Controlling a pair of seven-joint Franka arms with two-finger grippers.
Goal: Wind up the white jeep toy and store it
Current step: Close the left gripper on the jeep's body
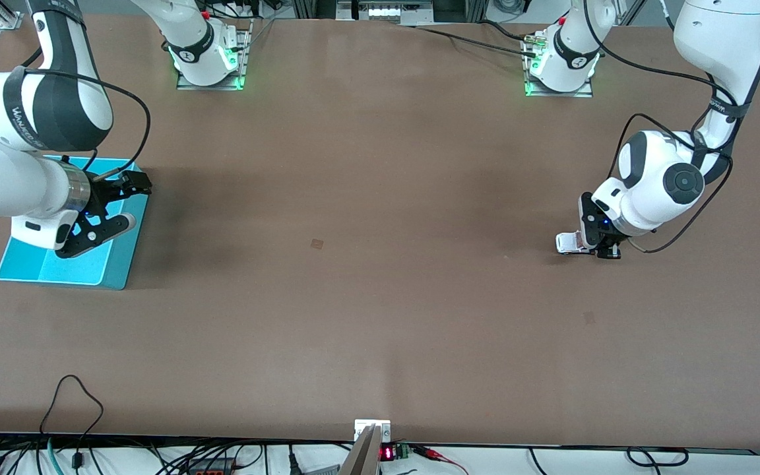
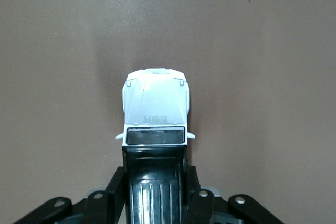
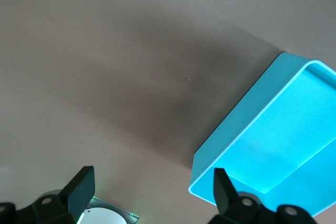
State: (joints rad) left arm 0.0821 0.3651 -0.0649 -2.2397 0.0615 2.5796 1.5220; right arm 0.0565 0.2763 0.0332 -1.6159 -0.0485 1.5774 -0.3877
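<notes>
My left pincer (image 2: 155,198) clamps the white jeep toy (image 2: 155,114) on the table (image 1: 380,277); my right pincer (image 1: 111,210) waits wide open over the cyan bin (image 1: 24,267).

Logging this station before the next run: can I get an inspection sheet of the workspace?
Surface: brown table, a few small marks.
Job's things: white jeep toy on the table at the left arm's end; cyan bin at the right arm's end, holding nothing seen.
Clutter: nothing seen.
End effectors: left end effector shut on the jeep's rear; right end effector open over the bin.
Cables: along the table's edges.
Surroundings: small display at the near edge.
</notes>
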